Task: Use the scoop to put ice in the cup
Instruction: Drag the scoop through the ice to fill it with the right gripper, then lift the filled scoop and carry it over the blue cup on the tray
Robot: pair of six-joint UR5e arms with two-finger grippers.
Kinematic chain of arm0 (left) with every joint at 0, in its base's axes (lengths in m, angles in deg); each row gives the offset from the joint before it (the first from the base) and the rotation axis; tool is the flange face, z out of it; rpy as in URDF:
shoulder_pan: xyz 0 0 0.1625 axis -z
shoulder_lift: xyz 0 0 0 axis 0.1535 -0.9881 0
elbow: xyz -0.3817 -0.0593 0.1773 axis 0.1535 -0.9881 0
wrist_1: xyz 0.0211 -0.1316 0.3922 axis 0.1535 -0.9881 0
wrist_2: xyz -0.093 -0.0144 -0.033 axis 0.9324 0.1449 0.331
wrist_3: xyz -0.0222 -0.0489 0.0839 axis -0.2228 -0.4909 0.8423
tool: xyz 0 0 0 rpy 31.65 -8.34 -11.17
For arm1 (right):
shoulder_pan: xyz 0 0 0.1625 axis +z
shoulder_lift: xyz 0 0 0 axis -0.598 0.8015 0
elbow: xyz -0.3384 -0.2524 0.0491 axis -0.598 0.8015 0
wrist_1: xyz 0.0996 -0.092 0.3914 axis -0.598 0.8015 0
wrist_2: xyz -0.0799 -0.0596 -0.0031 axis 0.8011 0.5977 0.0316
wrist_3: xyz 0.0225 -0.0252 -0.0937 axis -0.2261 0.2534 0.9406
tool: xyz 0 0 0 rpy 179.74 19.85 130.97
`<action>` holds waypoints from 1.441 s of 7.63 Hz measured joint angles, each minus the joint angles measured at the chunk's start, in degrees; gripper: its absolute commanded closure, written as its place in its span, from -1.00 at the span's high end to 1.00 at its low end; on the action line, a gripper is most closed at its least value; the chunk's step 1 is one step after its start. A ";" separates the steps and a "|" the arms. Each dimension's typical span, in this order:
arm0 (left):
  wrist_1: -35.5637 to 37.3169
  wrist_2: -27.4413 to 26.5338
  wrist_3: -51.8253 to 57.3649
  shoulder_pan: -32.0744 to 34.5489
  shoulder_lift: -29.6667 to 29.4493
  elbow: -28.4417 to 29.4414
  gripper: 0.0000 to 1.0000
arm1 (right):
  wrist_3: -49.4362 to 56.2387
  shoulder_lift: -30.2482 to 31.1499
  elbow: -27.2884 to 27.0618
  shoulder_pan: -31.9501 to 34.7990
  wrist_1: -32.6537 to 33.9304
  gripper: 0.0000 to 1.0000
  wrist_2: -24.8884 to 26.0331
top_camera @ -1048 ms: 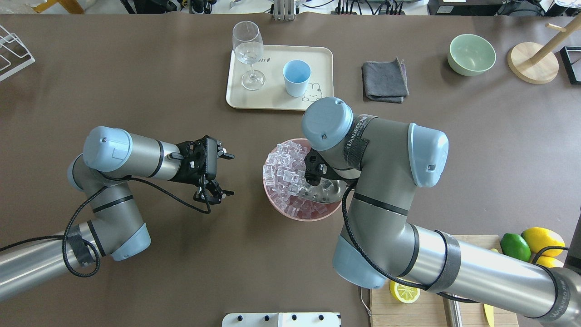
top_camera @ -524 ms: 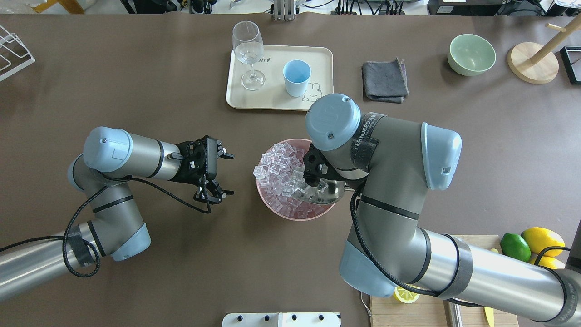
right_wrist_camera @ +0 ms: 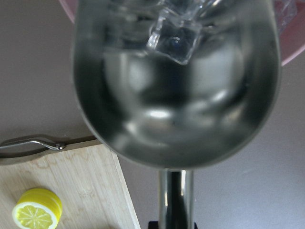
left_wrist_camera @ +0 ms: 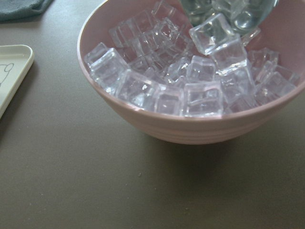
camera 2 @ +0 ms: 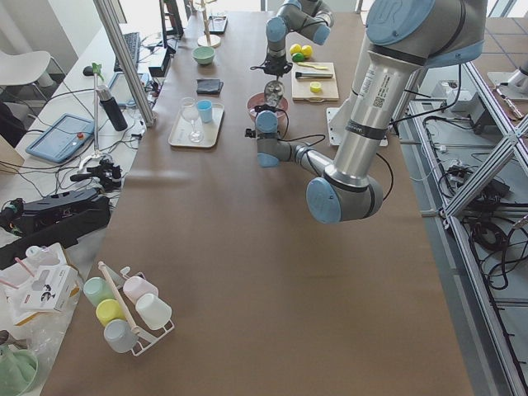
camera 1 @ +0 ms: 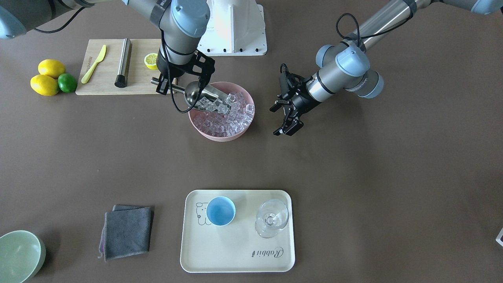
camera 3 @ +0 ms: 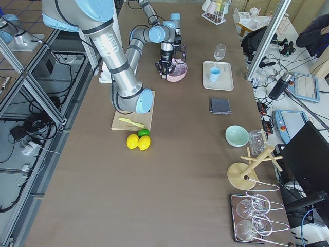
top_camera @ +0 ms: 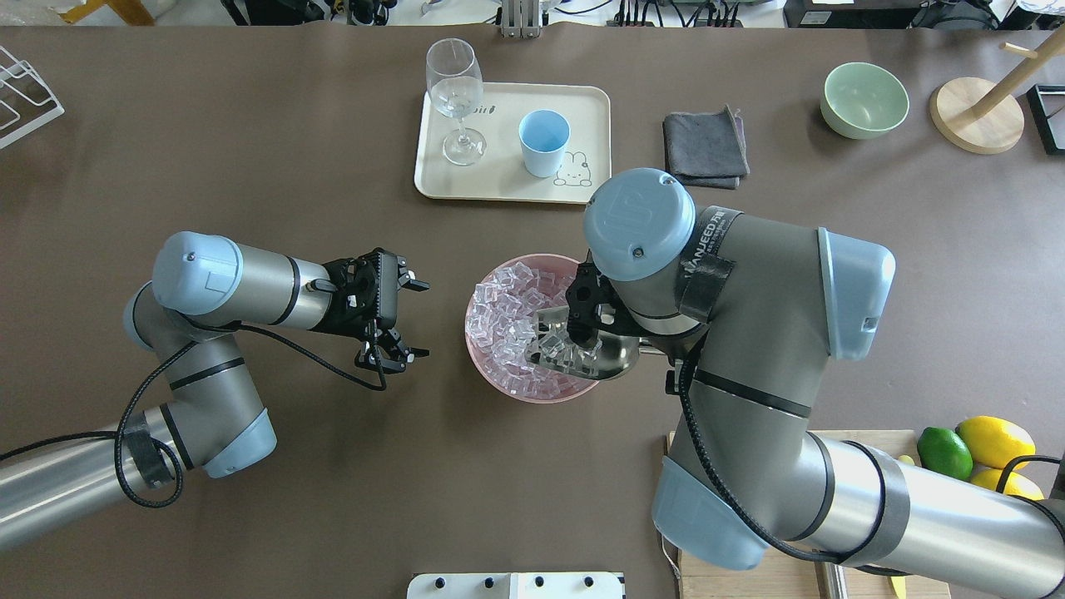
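Right gripper (camera 1: 169, 85), clamped on the shiny steel scoop (camera 1: 198, 94), is lifting it, loaded with clear ice cubes (camera 1: 232, 114), up out of the round pink bowl (camera 1: 220, 137), with the small light-blue cup (camera 1: 221, 211) well beyond it.

Both arms are brushed silver-grey tubes joined by rounded pale-blue caps, each cap marked with a faint logo and a small screw. The right arm (top_camera: 749, 274) wears black strap bands with white lettering and has a black cable running alongside; the left arm (top_camera: 241, 287) trails a looping black cable and carries a white barcode sticker. The left end effector (top_camera: 423, 320) and the right end effector (camera 1: 165, 85) are black and two-fingered.
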 measured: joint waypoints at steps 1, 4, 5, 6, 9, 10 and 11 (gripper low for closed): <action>0.00 0.04 -0.02 0.02 0.00 0.00 0.96 | 0.00 1.09 -1.72 0.02 -0.32 -1.00 0.02; 0.00 0.08 -0.06 0.03 0.00 0.00 0.96 | -0.77 5.24 -5.25 0.08 -6.10 -1.00 -0.23; 0.00 0.05 -0.06 0.03 0.00 0.00 0.96 | -1.06 6.24 -7.08 0.32 -7.11 -1.00 -1.34; 0.00 0.05 -0.06 0.04 0.00 0.00 0.96 | -1.65 6.96 -8.43 2.06 -7.63 -1.00 -4.10; 0.00 0.08 -0.06 0.18 -0.06 0.00 0.96 | -8.58 9.68 -9.14 8.55 -13.17 -1.00 -13.40; 0.00 0.08 -0.06 0.24 -0.08 -0.04 0.96 | -13.05 10.36 -8.80 9.67 -15.85 -1.00 -14.58; 0.00 0.09 -0.06 0.27 -0.08 -0.06 0.96 | -17.64 10.35 -8.05 10.47 -17.16 -1.00 -14.98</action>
